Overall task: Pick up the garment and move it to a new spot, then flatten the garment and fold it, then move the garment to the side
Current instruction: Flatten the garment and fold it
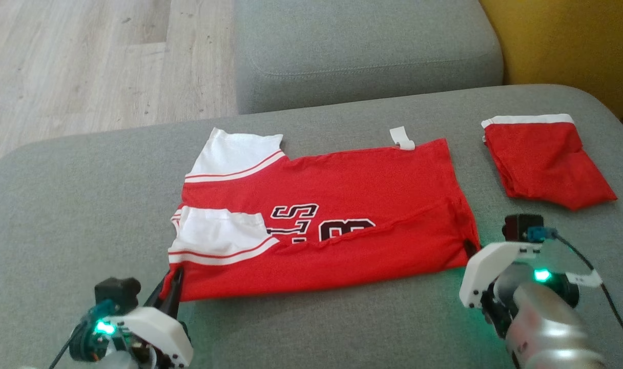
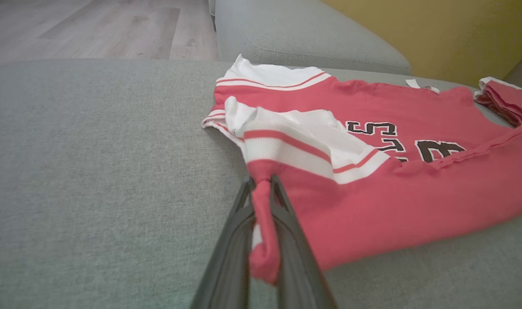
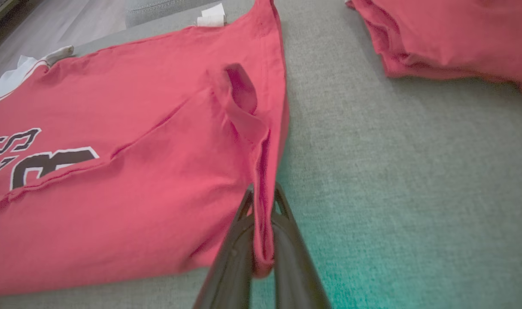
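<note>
At the near edge of the grey cushion [image 1: 60, 215], our left gripper [image 2: 261, 182] is closed, pinching the near left corner of the garment [image 1: 342, 205] just below the white sleeve [image 1: 216, 238]. Our right gripper [image 3: 263, 195] pinches the near right corner. We judge that this two-corner hold suits carrying the near edge toward the far edge for a fold. The garment lies flat mid-cushion, with its near strip doubled over. That strip partly covers the black print [image 1: 311, 225], so it cannot be read. Toward the far right corner lies a second red piece [image 1: 542, 159], probably folded, with its inner layers hidden.
</note>
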`<state>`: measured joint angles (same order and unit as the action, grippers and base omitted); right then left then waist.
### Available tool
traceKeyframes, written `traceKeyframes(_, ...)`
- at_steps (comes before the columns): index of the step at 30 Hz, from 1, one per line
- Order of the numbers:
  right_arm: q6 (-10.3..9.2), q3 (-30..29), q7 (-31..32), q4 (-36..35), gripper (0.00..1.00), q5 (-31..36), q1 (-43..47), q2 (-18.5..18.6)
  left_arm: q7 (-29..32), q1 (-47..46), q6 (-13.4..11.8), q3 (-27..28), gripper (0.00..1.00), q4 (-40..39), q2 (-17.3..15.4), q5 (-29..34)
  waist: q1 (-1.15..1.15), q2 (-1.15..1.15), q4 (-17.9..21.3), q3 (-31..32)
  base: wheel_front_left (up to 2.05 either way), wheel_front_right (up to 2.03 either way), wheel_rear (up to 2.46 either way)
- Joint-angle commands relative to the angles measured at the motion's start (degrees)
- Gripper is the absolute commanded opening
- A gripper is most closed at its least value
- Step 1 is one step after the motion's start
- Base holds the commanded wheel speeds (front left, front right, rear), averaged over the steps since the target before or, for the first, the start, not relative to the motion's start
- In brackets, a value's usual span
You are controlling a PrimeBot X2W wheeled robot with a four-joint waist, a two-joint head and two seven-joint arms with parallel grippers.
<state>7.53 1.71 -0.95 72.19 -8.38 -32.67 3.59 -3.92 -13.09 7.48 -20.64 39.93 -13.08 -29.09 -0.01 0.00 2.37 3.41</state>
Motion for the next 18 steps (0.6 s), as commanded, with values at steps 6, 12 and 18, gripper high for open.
traceKeyframes(6,-0.04,2.9,-0.6,-5.9,0.0,-3.1,2.6,-0.6,1.0,0.4,-1.5,1.6,0.0,-6.0,-1.9,-1.2,0.01,0.0,0.6,-0.3,0.0,0.0,0.0)
traceKeyframes(12,-0.04,1.2,-4.3,-10.4,1.0,-4.7,5.2,0.0,0.8,0.4,-2.8,1.7,0.41,-7.1,-0.9,-1.8,0.01,0.0,1.0,-1.4,0.0,0.0,0.0)
traceKeyframes(18,-0.04,3.0,-12.1,-19.1,1.0,-5.6,6.8,-0.3,-5.4,-1.8,-4.0,2.9,1.0,-8.4,0.3,-1.4,0.01,0.0,0.9,-2.7,0.0,0.0,0.0)
